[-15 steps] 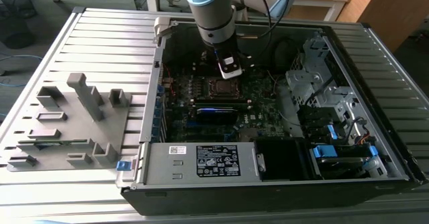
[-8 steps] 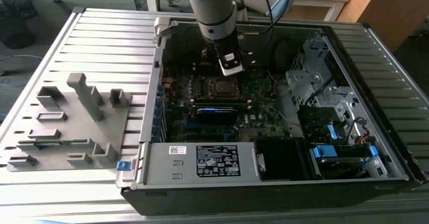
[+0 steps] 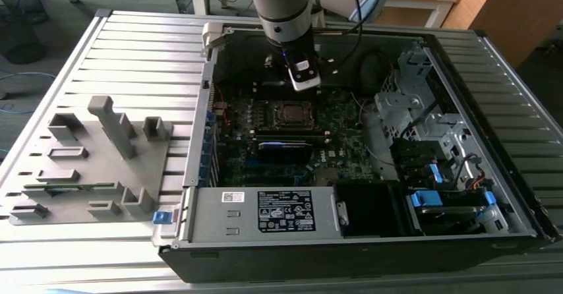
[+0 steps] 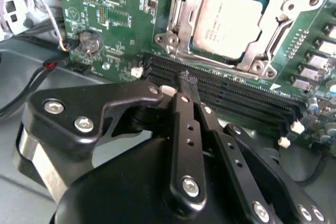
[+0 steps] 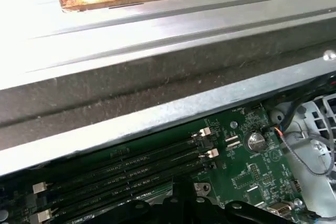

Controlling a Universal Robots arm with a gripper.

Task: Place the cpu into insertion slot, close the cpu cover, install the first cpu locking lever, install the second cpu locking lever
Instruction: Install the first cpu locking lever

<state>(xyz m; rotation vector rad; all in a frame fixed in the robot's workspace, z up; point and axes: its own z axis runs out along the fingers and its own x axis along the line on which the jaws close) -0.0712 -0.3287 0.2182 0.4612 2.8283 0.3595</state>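
The cpu (image 4: 228,19), a flat silver-grey square, lies in the insertion slot (image 3: 291,114) on the green board. The cpu cover (image 4: 251,64), a silver frame with a window, lies flat around the chip. I cannot tell how the locking levers stand. My gripper (image 4: 188,81) hangs over the long black memory slots (image 4: 236,98) right beside the socket, its black fingers together with nothing between them. In the exterior view the gripper (image 3: 304,82) hovers inside the open computer case, just beyond the socket.
The case's metal wall (image 5: 157,114) runs close behind the memory slots (image 5: 131,166). A coin battery (image 4: 89,41) and loose cables sit beside the socket. A grey fixture (image 3: 88,162) stands at the exterior view's left, and drive bays (image 3: 422,116) stand at the exterior view's right.
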